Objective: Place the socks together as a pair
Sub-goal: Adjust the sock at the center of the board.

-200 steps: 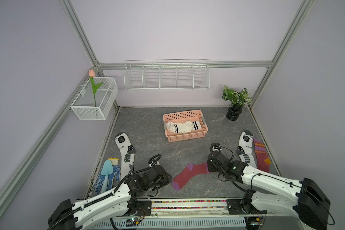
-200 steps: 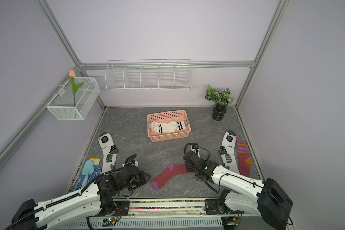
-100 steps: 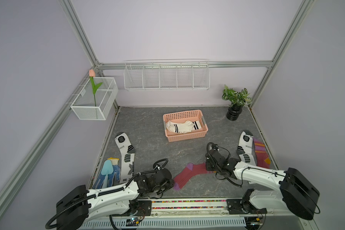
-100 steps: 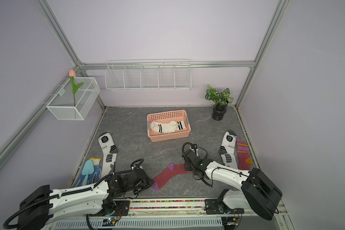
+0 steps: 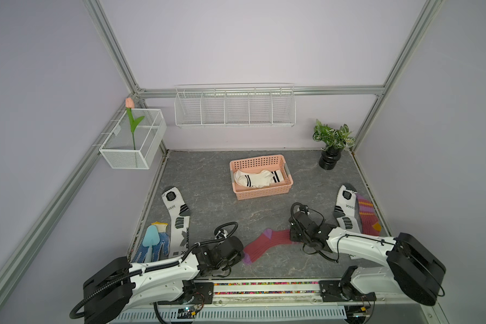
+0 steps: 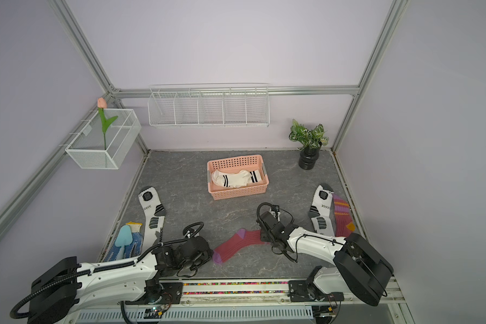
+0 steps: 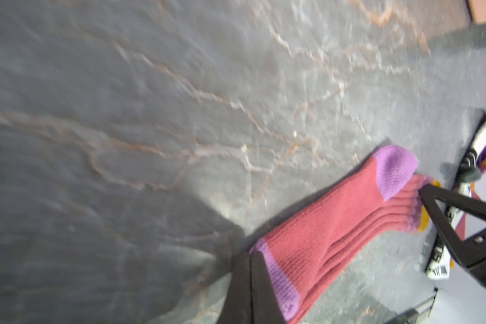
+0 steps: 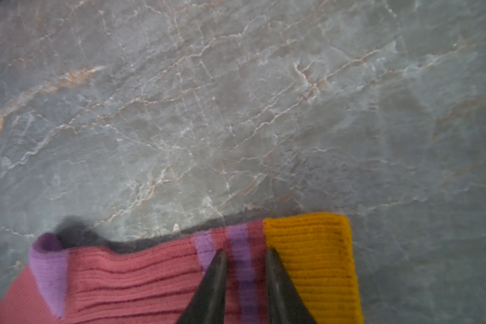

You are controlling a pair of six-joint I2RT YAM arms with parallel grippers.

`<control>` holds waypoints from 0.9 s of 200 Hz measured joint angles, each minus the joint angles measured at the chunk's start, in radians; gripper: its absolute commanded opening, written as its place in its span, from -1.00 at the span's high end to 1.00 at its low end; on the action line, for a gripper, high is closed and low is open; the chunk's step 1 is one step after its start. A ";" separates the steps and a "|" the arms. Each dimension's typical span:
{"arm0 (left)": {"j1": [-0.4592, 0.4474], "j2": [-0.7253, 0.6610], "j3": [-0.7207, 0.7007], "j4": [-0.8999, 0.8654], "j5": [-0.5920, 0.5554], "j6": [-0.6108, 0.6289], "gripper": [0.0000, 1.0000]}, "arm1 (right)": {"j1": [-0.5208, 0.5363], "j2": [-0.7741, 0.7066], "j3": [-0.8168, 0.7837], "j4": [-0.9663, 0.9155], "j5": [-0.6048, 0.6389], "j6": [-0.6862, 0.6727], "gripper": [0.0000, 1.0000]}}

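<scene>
In both top views a maroon sock [image 5: 267,244] lies flat on the table [image 5: 208,174] near the front. The left gripper [image 5: 240,256] is at its toe and the right gripper [image 5: 292,238] at its cuff. The second maroon sock [image 5: 366,216] lies well apart by the right edge, just beside a sports sock [image 5: 345,210]. The other sports sock [image 5: 177,216] is far left. White striped socks [image 5: 257,178] sit in the basket [image 5: 260,193], so two pairs look left to join.

In the left wrist view, the jaws are pressed together at the purple toe. I cannot tell whether they have caught fabric.

In the right wrist view, the jaws stand narrowly spread astride a purple stripe by the orange cuff, tips on the sock.
</scene>
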 measured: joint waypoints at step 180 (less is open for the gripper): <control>0.334 0.274 0.270 -0.085 0.127 0.566 1.00 | -0.033 0.164 0.129 0.131 -0.010 0.024 0.45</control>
